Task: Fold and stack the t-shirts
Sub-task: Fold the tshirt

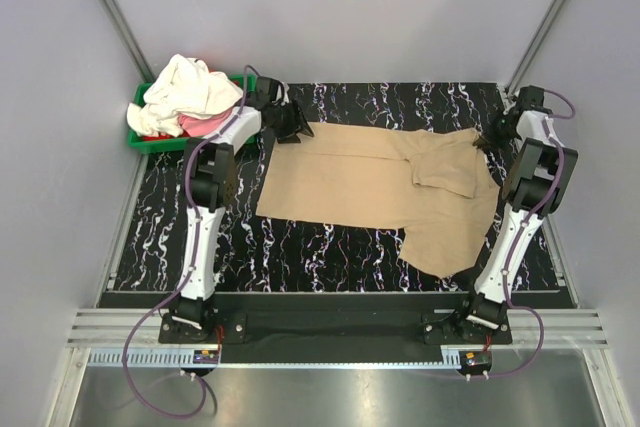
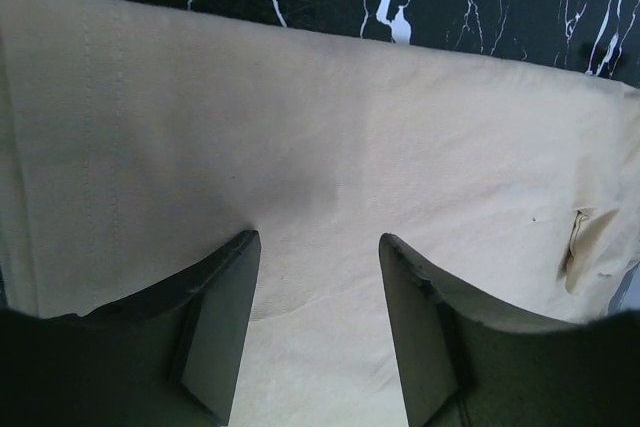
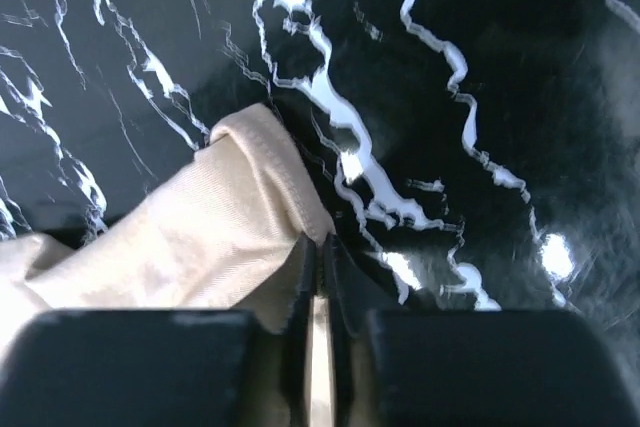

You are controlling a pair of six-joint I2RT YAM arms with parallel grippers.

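A tan t-shirt (image 1: 370, 182) lies spread flat on the black marbled table (image 1: 160, 217), with one part folded over near its right side. My left gripper (image 1: 293, 127) is open and hovers over the shirt's far left edge. In the left wrist view the fabric (image 2: 330, 127) fills the space between and beyond the spread fingers (image 2: 318, 247). My right gripper (image 1: 487, 137) is at the shirt's far right corner. In the right wrist view it (image 3: 320, 247) is shut on the shirt's stitched hem (image 3: 200, 237).
A green bin (image 1: 140, 139) stands at the far left corner, holding a crumpled white garment (image 1: 185, 87) and a pink one (image 1: 205, 125). Grey walls and metal frame posts surround the table. The arm bases stand at the near edge.
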